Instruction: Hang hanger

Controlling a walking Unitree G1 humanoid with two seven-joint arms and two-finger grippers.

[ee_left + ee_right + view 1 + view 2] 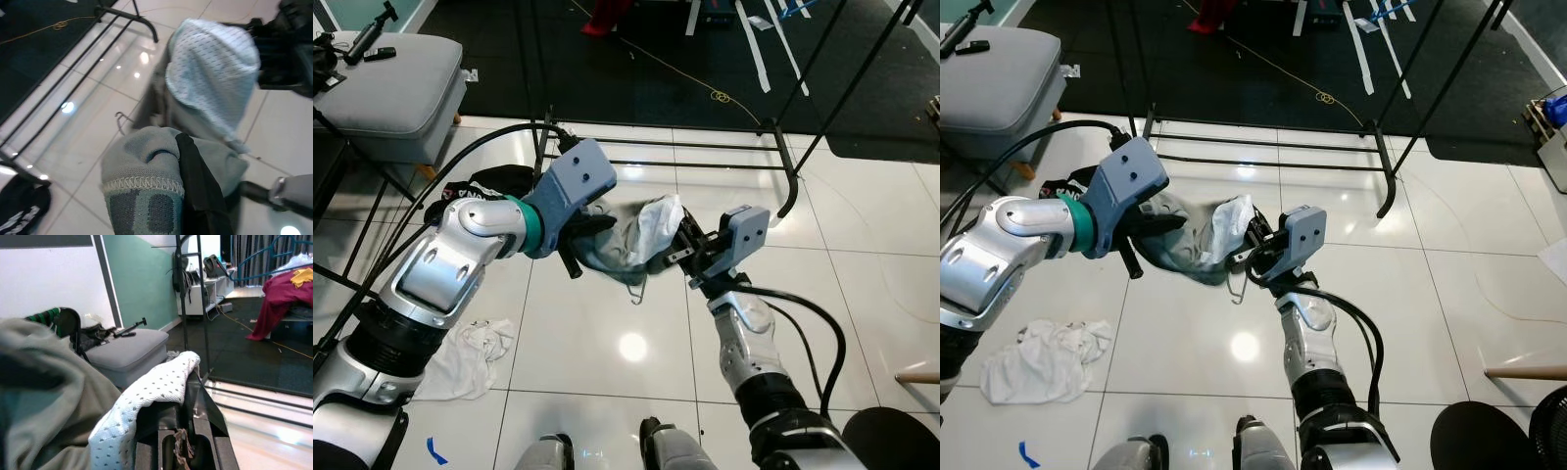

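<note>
A grey-green garment (625,245) with a white mesh lining (661,220) hangs in the air between my two grippers, above the tiled floor. A thin wire hanger hook (637,290) dangles below the cloth. My left gripper (581,241) is shut on the garment's left side, and cloth drapes over its black finger (195,186). On the garment's right side my right gripper (684,246) is shut on it, with the mesh lining (146,401) lying over its fingers (195,426). The hanger's body is hidden inside the cloth.
The black clothes rack base (705,147) and its slanted poles stand just beyond the garment. A grey ottoman (391,88) is at the far left, a black garment (480,186) below it. A white cloth (470,357) lies on the floor near my left side.
</note>
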